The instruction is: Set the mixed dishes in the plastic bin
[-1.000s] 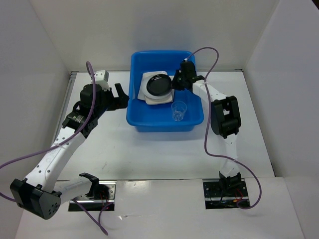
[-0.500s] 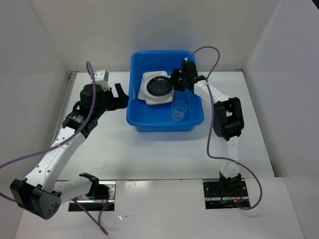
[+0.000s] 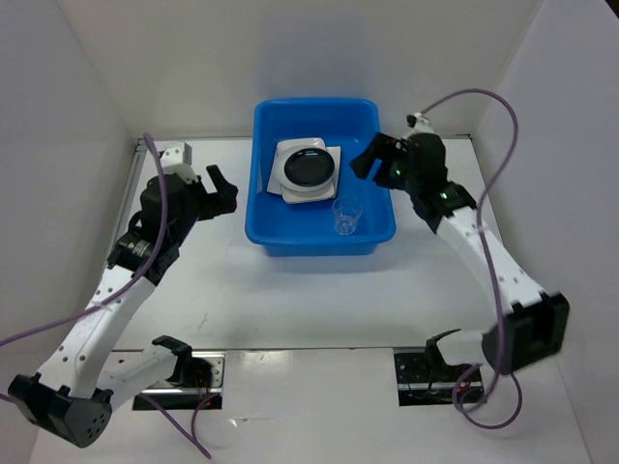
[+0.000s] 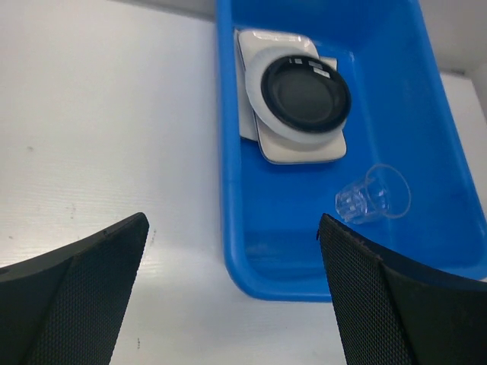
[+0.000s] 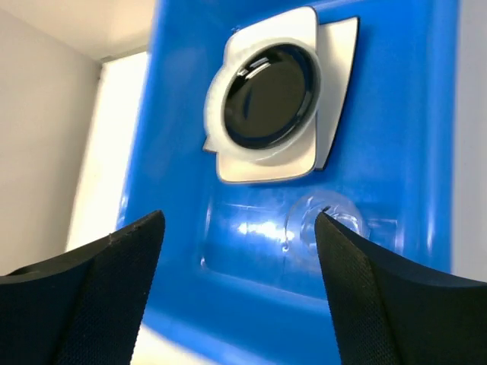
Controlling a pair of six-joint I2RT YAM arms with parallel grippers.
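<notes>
Left gripper (image 3: pixel 224 189) and right gripper (image 3: pixel 371 158) both hang wide open, empty, flanking the plastic bin (image 3: pixel 290 238). I judge there's nothing left to carry, since the stacked plates (image 3: pixel 308 167) and small clear cup (image 3: pixel 346 215) sit inside.

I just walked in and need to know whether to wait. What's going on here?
Two robot arms are loading dishes into a blue bin. Inside it is a stack of white plates with a small black plate on top, and a clear cup beside the stack. Both grippers are open and empty: the left gripper is over the table left of the bin, and the right gripper is by its right rim. Every dish in view is in the bin, so the job looks about done.
</notes>
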